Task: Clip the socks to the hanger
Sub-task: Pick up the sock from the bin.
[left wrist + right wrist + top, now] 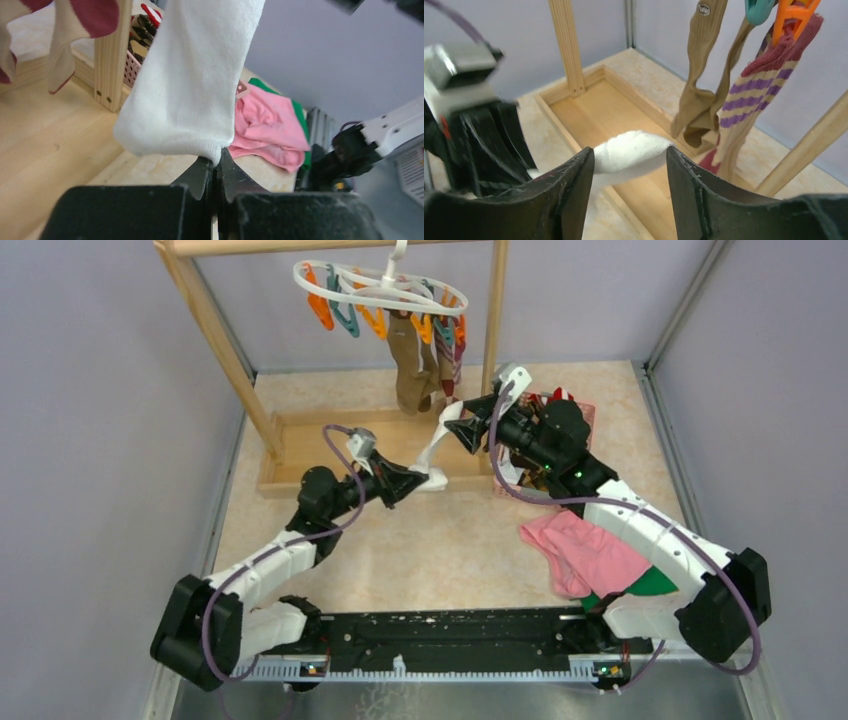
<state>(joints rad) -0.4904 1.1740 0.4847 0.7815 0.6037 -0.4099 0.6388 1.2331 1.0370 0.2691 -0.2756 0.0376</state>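
left tool (216,172) clamped on white sock (190,85) edge | right tool (630,160) half open, sock between jaws | sock spans rack base (290,483) front edge; hanger (380,285) above

The left arm (262,565) and right arm (640,525) each combine white link covers with black joint housings. A purple cable (556,502) runs externally along each arm. A white-grey camera module (362,443) is mounted at each wrist. The left gripper (216,162) and right gripper (630,155) have black, scuffed, wedge-shaped fingers.
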